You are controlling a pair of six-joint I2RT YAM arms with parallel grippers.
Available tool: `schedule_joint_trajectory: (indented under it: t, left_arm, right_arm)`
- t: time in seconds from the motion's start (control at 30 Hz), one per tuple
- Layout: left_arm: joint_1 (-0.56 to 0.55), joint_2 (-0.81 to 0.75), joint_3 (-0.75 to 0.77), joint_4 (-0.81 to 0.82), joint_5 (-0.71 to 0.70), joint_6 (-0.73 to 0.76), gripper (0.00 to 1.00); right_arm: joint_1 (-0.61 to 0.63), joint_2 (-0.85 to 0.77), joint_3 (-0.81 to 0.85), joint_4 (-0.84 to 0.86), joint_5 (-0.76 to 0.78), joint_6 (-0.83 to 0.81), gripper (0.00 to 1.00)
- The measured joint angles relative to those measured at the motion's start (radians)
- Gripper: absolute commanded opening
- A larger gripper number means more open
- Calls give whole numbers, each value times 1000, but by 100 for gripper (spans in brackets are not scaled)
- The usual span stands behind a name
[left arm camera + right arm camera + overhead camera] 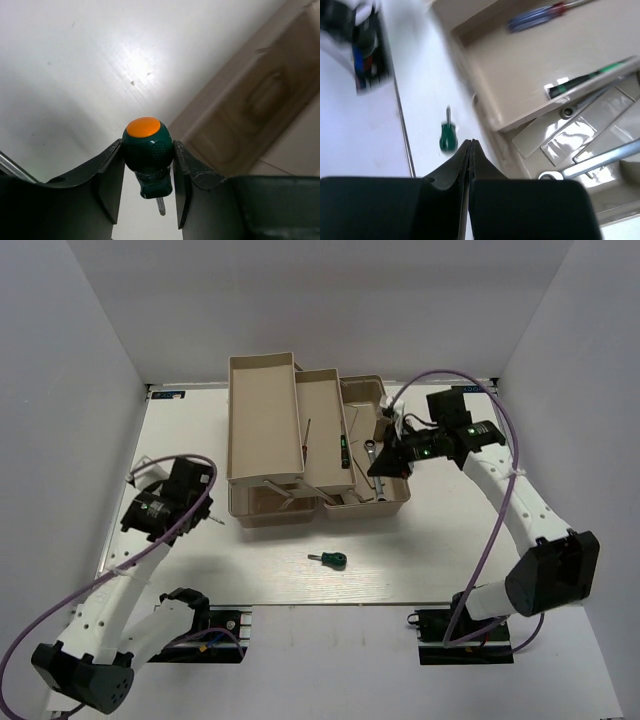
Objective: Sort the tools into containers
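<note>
My left gripper [148,145] is shut on the round green handle of a screwdriver [148,150] with an orange end cap, its short shaft pointing down. It hangs over the white table, left of the beige toolbox [232,420]. A stubby green screwdriver [328,559] lies on the table in front of the toolbox. My right gripper [471,141] is shut and holds nothing, above the right side of the toolbox base [398,502]. A thin black-green screwdriver [590,77] lies in a tray, and a silver wrench [592,161] lies in the base.
The toolbox's trays [262,365] are swung open toward the left. White walls enclose the table on three sides. The table's front edge shows as a thin line in the right wrist view. The left arm's purple cable [175,530] loops near its wrist.
</note>
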Motion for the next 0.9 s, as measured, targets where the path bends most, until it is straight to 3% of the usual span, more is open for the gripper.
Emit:
schedule_joint_trajectory:
  t: [0.27, 0.4, 0.53, 0.6, 0.67, 0.7, 0.9]
  left_arm:
    - [2, 120, 432, -33, 2, 246, 0]
    - [3, 273, 618, 65, 87, 406, 0]
    - [3, 441, 708, 167, 212, 515, 2]
    - [3, 513, 720, 204, 262, 547, 11]
    - [3, 564, 719, 222, 299, 566, 28]
    - [3, 583, 716, 233, 319, 576, 34]
    - [3, 615, 715, 264, 385, 624, 70]
  right_arm:
    - [16, -97, -69, -336, -77, -493, 36]
    - [53, -76, -98, -415, -60, -622, 38]
    - [138, -104, -258, -341, 25, -645, 46]
    - [198, -146, -369, -262, 94, -626, 52]
    - [245, -174, -438, -204, 154, -606, 56]
    - [272, -178, -456, -175, 185, -588, 61]
    - [412, -140, -474, 10, 338, -488, 71]
